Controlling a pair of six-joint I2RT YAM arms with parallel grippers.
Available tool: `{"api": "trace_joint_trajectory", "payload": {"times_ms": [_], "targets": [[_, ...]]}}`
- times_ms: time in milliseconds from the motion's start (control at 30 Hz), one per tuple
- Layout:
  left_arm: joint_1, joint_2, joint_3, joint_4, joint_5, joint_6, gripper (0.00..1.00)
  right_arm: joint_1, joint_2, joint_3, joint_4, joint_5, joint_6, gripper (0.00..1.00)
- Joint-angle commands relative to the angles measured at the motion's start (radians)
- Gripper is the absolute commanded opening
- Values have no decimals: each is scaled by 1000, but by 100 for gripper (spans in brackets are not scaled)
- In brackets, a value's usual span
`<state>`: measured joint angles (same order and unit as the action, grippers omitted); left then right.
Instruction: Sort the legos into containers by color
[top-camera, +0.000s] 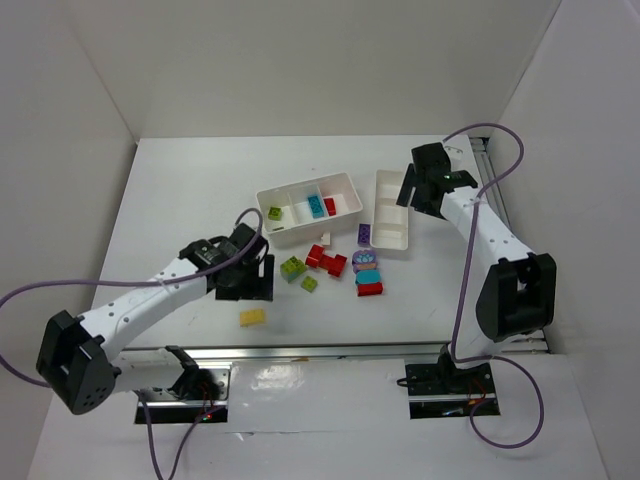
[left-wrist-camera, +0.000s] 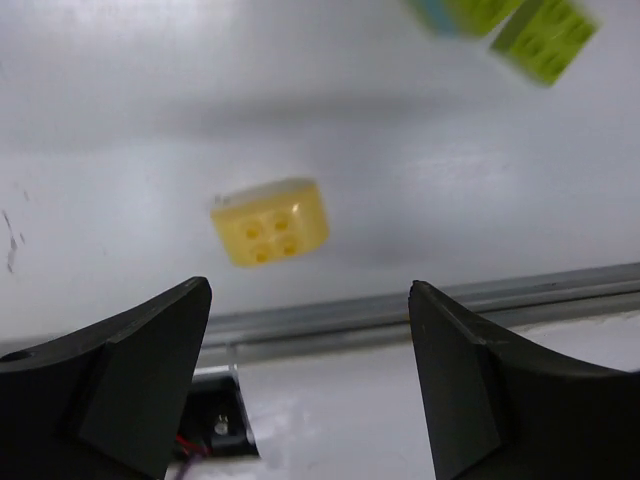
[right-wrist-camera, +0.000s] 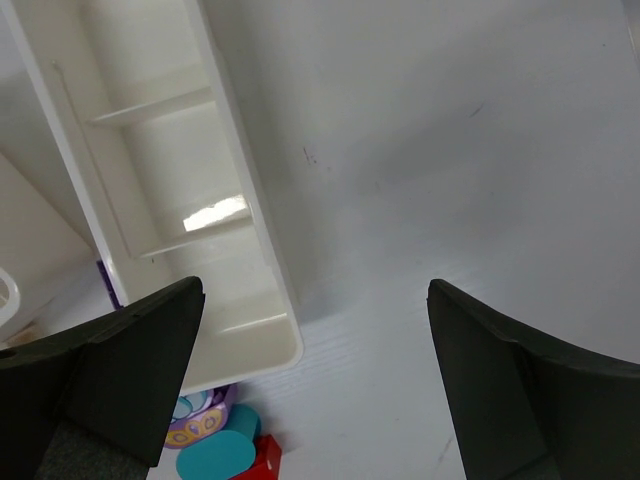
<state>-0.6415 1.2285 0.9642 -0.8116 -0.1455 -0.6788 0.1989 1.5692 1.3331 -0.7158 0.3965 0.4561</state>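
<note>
A yellow lego (left-wrist-camera: 270, 222) lies alone on the table (top-camera: 180, 200), just ahead of my left gripper (left-wrist-camera: 310, 290), whose jaws stand open and empty. From above, the left gripper (top-camera: 252, 290) hovers just above the yellow lego (top-camera: 253, 316). Green legos (top-camera: 293, 268), red ones (top-camera: 326, 260), a purple one (top-camera: 364, 234) and a teal one (top-camera: 368, 275) lie loose in front of the containers. The wider container (top-camera: 345, 185) holds a green, a teal and a red brick. My right gripper (top-camera: 408, 198) is open and empty at the far end of the narrow container (top-camera: 390, 222).
A metal rail (top-camera: 330, 350) runs along the near table edge, close in front of the yellow brick. White walls enclose the table on three sides. In the right wrist view the narrow tray (right-wrist-camera: 180, 200) sits left, with a purple piece (right-wrist-camera: 200, 420) and a teal brick (right-wrist-camera: 215, 455) beyond its end.
</note>
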Motion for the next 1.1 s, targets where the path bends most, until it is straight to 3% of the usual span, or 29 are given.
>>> {"api": "trace_joint_trajectory", "payload": {"times_ms": [0,200,333,567,700,1067], "targets": [[-21,-49,-85,-98,44,-183,91,17,9,6,59,-16,13,100],[-32,63,-122,-190,32,-352,93,17,0,6,59,-16,13,100],[-32,135,-122,-170,21,-370,93,17,-11,-3,50,-7,13,100],[-32,198,-131,-95,-3,-311,93,17,-29,-3,41,16,13,100],[-32,209,-140,32,76,-193,92,17,-29,-3,32,16,13,100],[-62,344,-95,149,138,-41,90,17,-20,6,32,7,13,100]]}}
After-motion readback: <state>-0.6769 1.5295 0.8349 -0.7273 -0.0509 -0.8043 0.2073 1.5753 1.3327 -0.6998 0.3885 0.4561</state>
